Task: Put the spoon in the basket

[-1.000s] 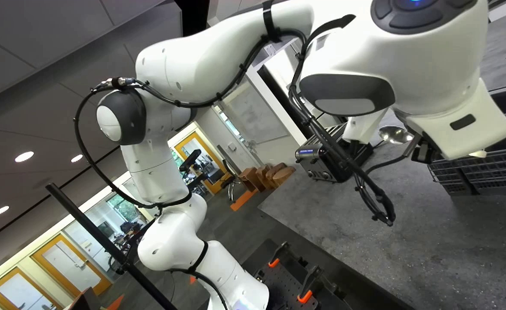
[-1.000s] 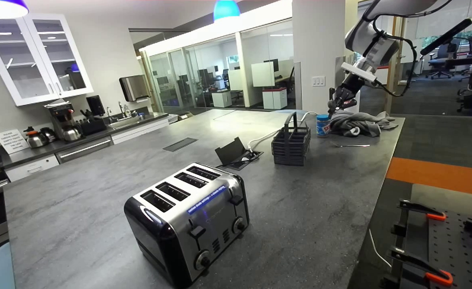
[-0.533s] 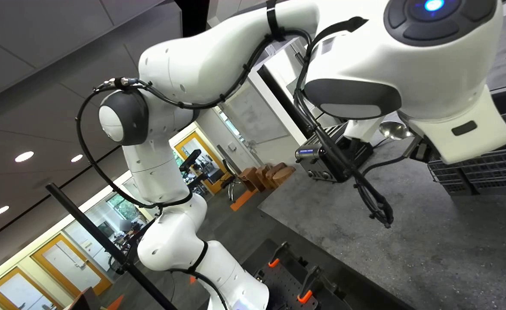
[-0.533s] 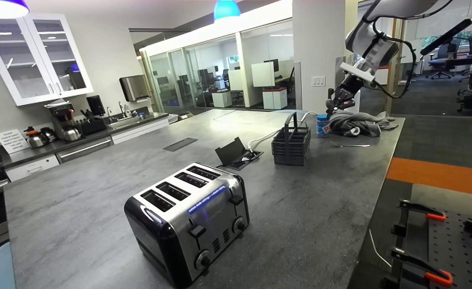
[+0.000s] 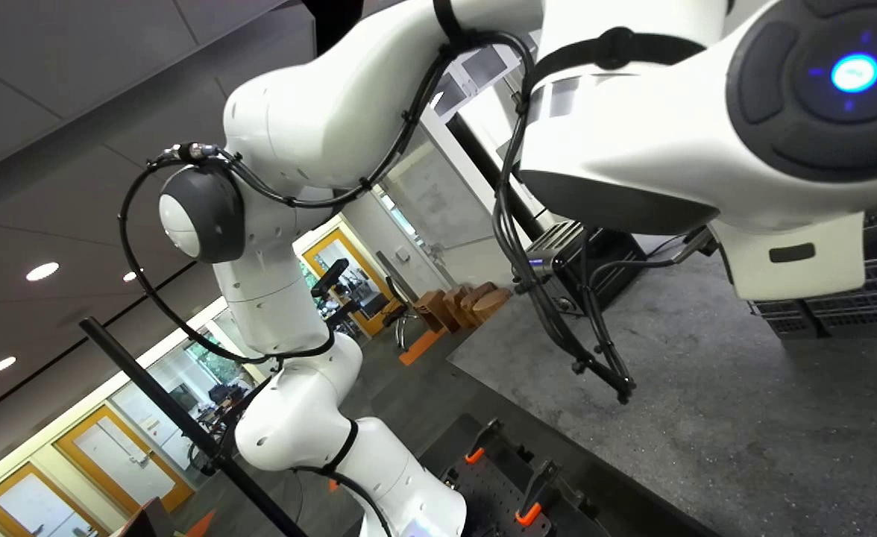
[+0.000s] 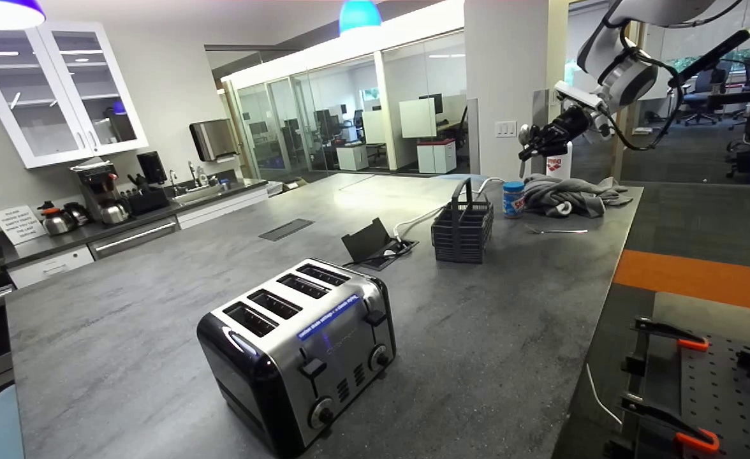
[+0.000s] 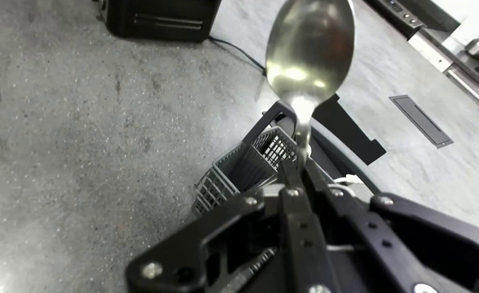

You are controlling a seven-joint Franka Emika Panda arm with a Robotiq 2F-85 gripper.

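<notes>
My gripper (image 7: 302, 169) is shut on the silver spoon (image 7: 310, 53). The fingertips pinch the spoon's thin handle, and its oval bowl sticks out beyond them in the wrist view. In an exterior view the gripper (image 6: 534, 145) is raised above the table, with the spoon's bowl (image 6: 524, 134) at its tips. The dark grey wire basket (image 6: 461, 237) stands upright on the table with its handle up. In the wrist view the basket (image 7: 227, 179) lies below and beyond the fingers, partly hidden by them. In an exterior view the hand hides the fingers and spoon and covers part of the basket (image 5: 841, 309).
A black and silver toaster (image 6: 298, 357) stands on the table. A blue-lidded jar (image 6: 513, 199), a grey cloth (image 6: 569, 196) and another silver utensil (image 6: 560, 231) lie near the basket. An open pop-up outlet (image 6: 375, 245) with cables is beside the basket.
The gripper has risen and tilted from pointing down toward level. The spoon's bowl, visible earlier in an exterior view, is now hidden behind the hand there. The basket has not moved.
</notes>
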